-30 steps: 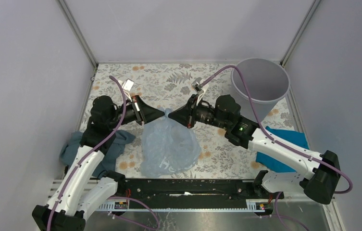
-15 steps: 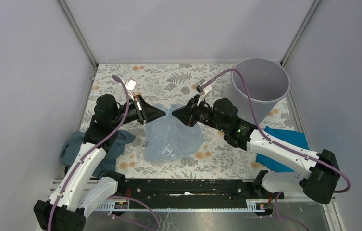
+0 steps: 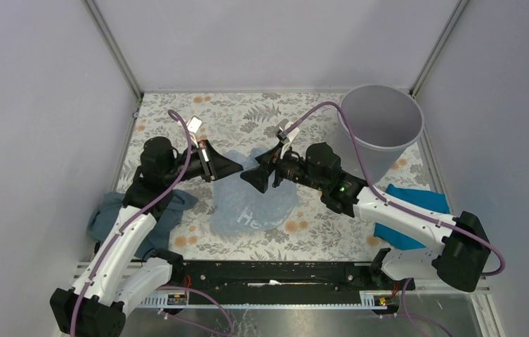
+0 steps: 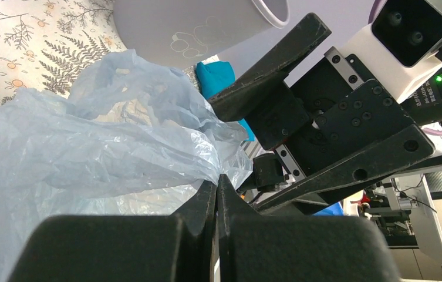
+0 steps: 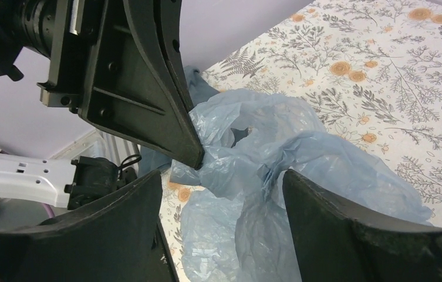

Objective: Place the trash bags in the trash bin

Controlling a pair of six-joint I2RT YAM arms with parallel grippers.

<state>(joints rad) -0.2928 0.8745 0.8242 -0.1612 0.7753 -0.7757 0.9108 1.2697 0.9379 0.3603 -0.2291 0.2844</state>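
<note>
The trash bag [image 3: 254, 203], a wrinkled pale-blue film, hangs above the floral table between both arms. My left gripper [image 3: 237, 166] is shut on the bag's upper left edge; in the left wrist view its tips [image 4: 217, 179] pinch the film [image 4: 89, 147]. My right gripper [image 3: 254, 180] stands open over the bag's top. In the right wrist view its jaws [image 5: 221, 176] straddle a bunched fold of the bag [image 5: 300, 158] without gripping it. The light-grey trash bin [image 3: 360, 151] stands upright at the back right with nothing visible inside.
A dark teal-grey cloth [image 3: 107, 217] lies under the left arm at the table's left edge. A bright blue cloth [image 3: 423, 203] lies beneath the right arm, near the bin. Grey enclosure walls close in the sides and back.
My right gripper has opened and let go of the bag, shifting slightly left. The bag's top has slackened and the bag has swung further back. The left gripper still pinches it.
</note>
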